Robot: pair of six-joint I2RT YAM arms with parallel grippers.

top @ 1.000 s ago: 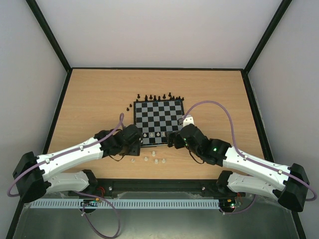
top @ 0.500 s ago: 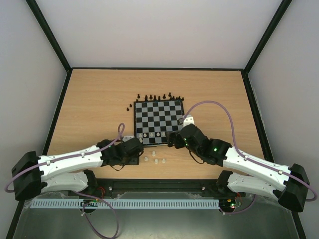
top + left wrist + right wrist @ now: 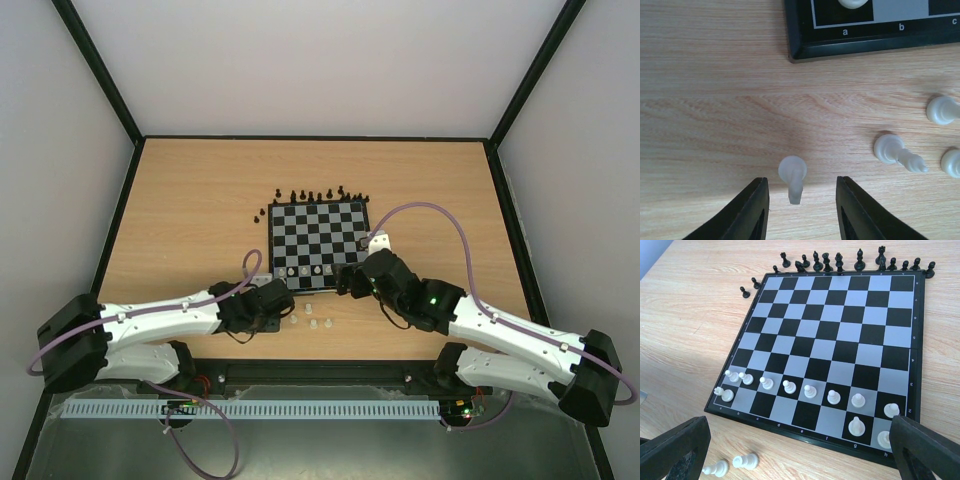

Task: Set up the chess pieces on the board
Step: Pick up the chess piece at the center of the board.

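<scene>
Left gripper sits low over the table, fingers apart. One white piece stands upright between them with a gap on each side, so it's not clamped. Three loose white pieces lie to its right, and the board's corner is just ahead. Right gripper is spread wide and holds nothing. The board is directly ahead of it. On the board: eight white pawns on the second row from the gripper and three back-row whites on the nearest row. Black pieces stand off the board along its far edge.
</scene>
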